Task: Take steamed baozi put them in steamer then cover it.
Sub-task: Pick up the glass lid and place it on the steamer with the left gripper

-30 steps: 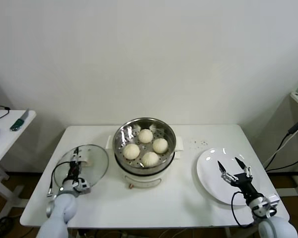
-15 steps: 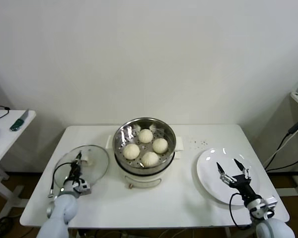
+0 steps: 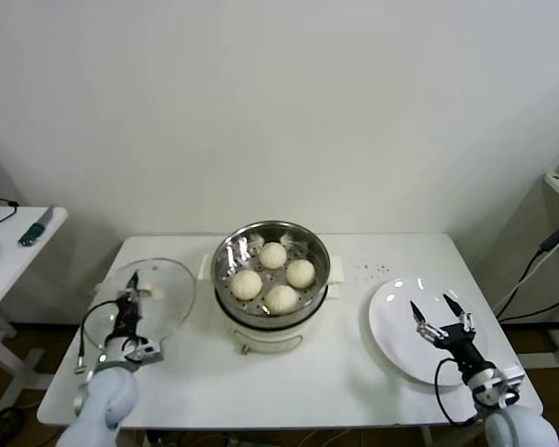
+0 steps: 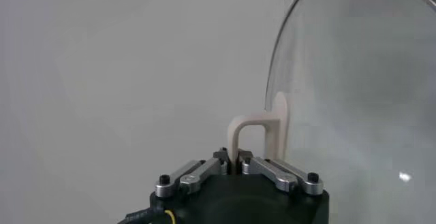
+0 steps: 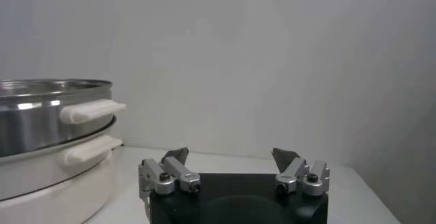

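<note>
So the four small cream-white round baozi (image 3: 272,275) are all sitting in the shiny round steel steamer basket (image 3: 271,244), which sits on its white electric pot base in the middle of the white bench (image 3: 345,372). The left gripper (image 3: 130,291) is over at the left end of the bench with its fingers (image 4: 221,158) pinched right down on the flat cream-white handle (image 4: 259,129) of the round clear glass lid (image 3: 142,300), and that lid looks tipped up rather than lying flat, to the left of the steamer and apart from it. From the left wrist camera you can see the handle poking straight up out of the closed fingers with the glass curving away beside it. The right gripper (image 3: 440,317) hangs over the flat white round plate (image 3: 393,321) on the right side of the bench, fingers spread wide with nothing between them. In the right wrist camera the steamer's rim and white side handles (image 5: 92,109) show off to one side, well apart from that gripper (image 5: 230,156). There's also a small white side table (image 3: 5,261) off to the far left with a few bits on it that I can't make out.
</note>
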Motion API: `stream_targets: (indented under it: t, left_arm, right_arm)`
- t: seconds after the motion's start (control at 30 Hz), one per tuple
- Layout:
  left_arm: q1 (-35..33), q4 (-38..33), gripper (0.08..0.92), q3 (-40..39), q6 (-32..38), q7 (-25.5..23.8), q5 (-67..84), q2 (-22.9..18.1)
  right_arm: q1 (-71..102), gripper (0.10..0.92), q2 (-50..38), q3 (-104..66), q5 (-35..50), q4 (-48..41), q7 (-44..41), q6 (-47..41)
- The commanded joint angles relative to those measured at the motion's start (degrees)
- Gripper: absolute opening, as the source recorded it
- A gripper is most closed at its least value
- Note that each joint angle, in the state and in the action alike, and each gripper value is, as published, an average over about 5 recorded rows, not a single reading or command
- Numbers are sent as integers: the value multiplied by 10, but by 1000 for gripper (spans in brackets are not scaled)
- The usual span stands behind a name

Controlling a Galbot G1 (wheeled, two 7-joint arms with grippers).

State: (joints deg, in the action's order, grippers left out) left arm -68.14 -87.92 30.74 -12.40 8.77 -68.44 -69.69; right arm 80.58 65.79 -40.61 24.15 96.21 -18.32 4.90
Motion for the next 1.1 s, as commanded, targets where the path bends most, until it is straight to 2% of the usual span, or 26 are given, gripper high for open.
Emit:
stream_targets:
  t: [0.03,0.37,0.5,0.67,0.77,0.9,1.1]
  left_arm:
    - [-103,-212,154,-9,-159,15,13,43]
    - [-107,-331,154,-86,-252,-23,23,120]
    - [-69,-354,154,-150,-282,-58,26,149]
    - [20,-357,154,-251,-318,-113,24,179]
    - [87,-351,154,-301,-326,-151,5,168]
    - [169,-323,154,-354,-326,-198,-29,116]
    - [213,-254,154,-405,-326,-241,-69,33]
  right_arm:
    - [-12,823,-17,5,-10,-6,7,-2]
    - [-31,823,-25,37,-33,-22,23,-4]
    - [-42,823,-27,49,-44,-30,29,-6]
    - [-57,823,-21,60,-56,-43,34,-5]
    - [-63,823,-18,65,-58,-46,41,-7]
    - [-67,823,-16,65,-60,-49,46,-7]
    - [-62,823,-10,51,-61,-54,45,-2]
